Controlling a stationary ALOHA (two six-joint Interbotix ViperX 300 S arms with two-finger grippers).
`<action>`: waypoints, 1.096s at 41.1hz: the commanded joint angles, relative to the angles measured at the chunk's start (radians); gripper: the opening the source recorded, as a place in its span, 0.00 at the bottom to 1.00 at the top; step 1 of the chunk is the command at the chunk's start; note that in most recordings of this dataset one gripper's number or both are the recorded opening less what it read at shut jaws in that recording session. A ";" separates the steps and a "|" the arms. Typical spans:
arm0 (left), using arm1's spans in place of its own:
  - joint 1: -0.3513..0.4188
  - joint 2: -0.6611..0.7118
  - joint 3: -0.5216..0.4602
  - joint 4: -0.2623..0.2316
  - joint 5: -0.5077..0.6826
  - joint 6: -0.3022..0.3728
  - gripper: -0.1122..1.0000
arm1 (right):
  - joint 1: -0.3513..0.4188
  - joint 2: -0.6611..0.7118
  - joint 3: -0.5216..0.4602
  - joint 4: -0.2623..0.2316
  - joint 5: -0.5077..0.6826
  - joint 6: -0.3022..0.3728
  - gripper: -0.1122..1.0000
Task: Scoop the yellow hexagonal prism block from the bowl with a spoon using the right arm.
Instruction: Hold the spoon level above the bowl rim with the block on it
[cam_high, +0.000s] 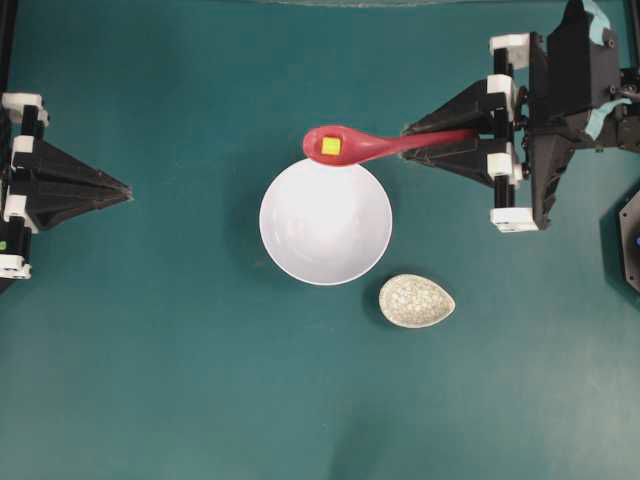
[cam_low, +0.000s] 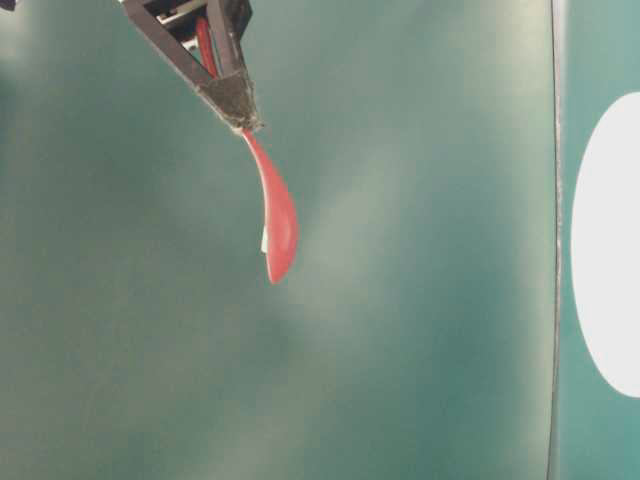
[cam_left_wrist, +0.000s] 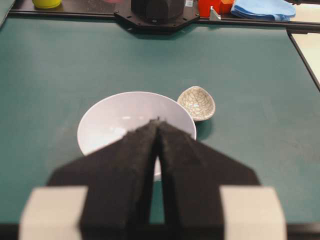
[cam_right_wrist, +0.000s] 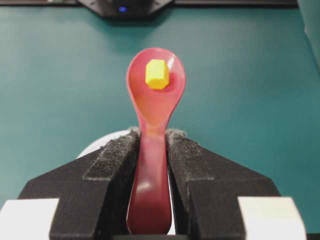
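The spoon (cam_high: 375, 146) is held by its handle between the two fingers of the right gripper (cam_high: 440, 138), which are pressed against both sides of the handle, as is seen clearly in the right wrist view. The spoon is kept roughly level in the air, with its scoop pointed away from the gripper. From overhead, the scoop is seen above the far rim of the bowl (cam_high: 326, 222), partly overlapping it. The yellow hexagonal prism block (cam_high: 331, 146) is lying inside the scoop, close to its middle; in the right wrist view (cam_right_wrist: 157, 74) one of its flat rectangular sides is shown turned upward. The inside of the white bowl is seen from overhead and from the left wrist view, and only its white surface is shown there.

The left gripper (cam_high: 128, 189) is placed at the left side of the table (cam_high: 150, 380), well apart from the bowl, and its fingers are pressed together with nothing between them; its tips are pointed toward the bowl. A small speckled beige dish (cam_high: 417, 301) is standing on the table near the bowl, not touching it. In the table-level view, the spoon is seen hanging from the black fingers against the green surface.
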 joint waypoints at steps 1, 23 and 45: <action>0.000 0.006 -0.026 0.002 -0.005 0.000 0.10 | 0.002 -0.014 -0.014 0.000 -0.008 0.000 0.32; 0.000 0.002 -0.026 0.002 -0.005 0.000 0.10 | 0.002 -0.012 -0.014 -0.002 -0.040 0.002 0.32; 0.000 0.002 -0.026 0.002 -0.005 -0.003 0.10 | 0.002 -0.003 -0.023 -0.015 0.156 -0.012 0.32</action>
